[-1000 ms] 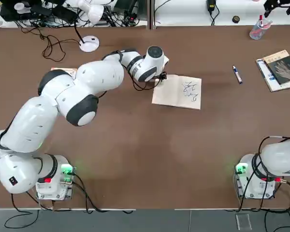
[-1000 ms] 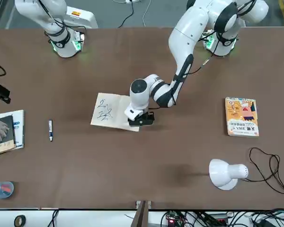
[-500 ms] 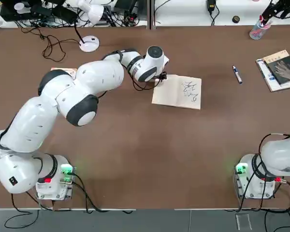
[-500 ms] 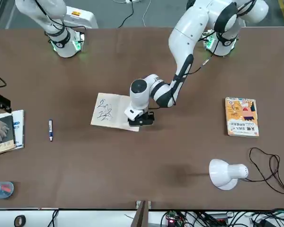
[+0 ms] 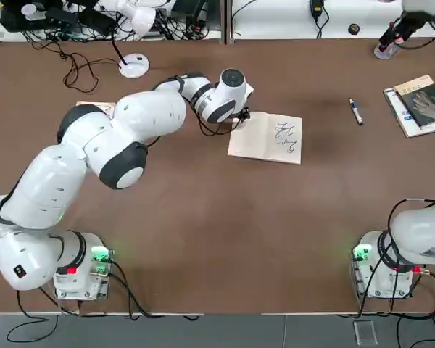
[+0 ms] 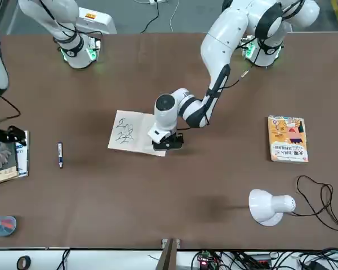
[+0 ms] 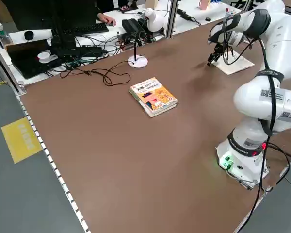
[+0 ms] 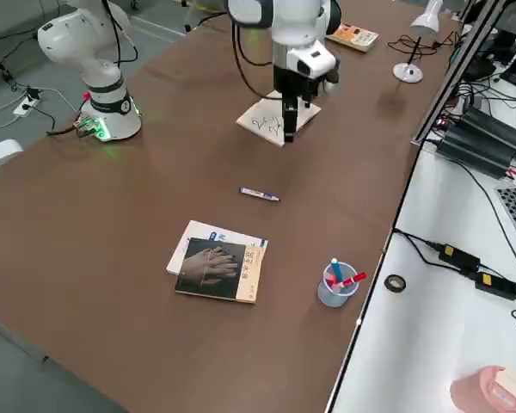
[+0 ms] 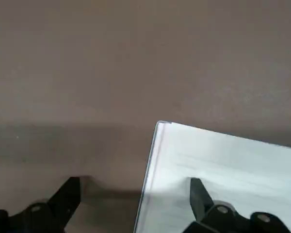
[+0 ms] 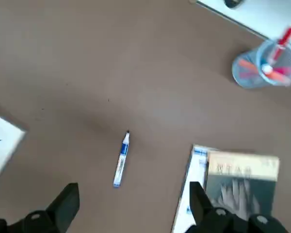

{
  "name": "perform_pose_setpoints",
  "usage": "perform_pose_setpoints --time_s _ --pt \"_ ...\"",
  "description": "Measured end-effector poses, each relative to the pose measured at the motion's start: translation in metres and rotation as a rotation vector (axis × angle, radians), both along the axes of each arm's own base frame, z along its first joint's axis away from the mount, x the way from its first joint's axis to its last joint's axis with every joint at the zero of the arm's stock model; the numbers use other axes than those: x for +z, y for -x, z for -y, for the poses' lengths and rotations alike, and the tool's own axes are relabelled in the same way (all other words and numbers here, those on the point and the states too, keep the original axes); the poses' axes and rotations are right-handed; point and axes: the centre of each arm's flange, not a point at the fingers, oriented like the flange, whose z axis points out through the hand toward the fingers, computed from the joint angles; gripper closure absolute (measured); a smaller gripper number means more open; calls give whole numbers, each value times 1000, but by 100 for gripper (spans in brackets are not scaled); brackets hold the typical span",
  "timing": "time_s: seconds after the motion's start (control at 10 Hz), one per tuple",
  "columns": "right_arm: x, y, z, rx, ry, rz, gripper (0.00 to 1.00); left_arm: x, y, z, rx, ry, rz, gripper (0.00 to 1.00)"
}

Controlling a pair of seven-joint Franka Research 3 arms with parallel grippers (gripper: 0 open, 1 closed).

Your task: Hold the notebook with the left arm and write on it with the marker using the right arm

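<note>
Along the near edge of the brown tabletop (image 5: 225,232) stand the bases of the glossy white, jointed left arm (image 5: 109,141) and right arm (image 5: 424,233). Farther out, right of centre, the open cream-paper notebook (image 5: 268,145) lies flat, black scribbles on its right page. The left claw (image 9: 136,179) is spread at its far left corner, one finger over paper, the other over tabletop. To the right lies the slim blue-and-white marker (image 5: 356,112). Near the right edge, a dark-covered book (image 5: 428,105) overlaps a white, blue-marked booklet (image 5: 420,132). An orange-yellow illustrated book (image 6: 288,139) lies toward the far left. The black right claw (image 10: 136,184) hangs above the far right area, spread and empty. A clear bluish plastic cup (image 8: 337,288) of coloured pens stands near the far right corner.
</note>
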Motion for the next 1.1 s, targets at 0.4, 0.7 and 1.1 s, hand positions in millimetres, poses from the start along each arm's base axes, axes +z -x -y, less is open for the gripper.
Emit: perform_pose_setpoints --time_s 0.4,0.7,1.1 --pt "-82 17 0 128 3 5 0 0 0 0 0 0 0 0" --pt "-114 35 3 181 -6 -11 0 0 0 0 0 1 1 0" --pt "-168 56 10 245 -11 40 0 1 0 1 0 1 1 0"
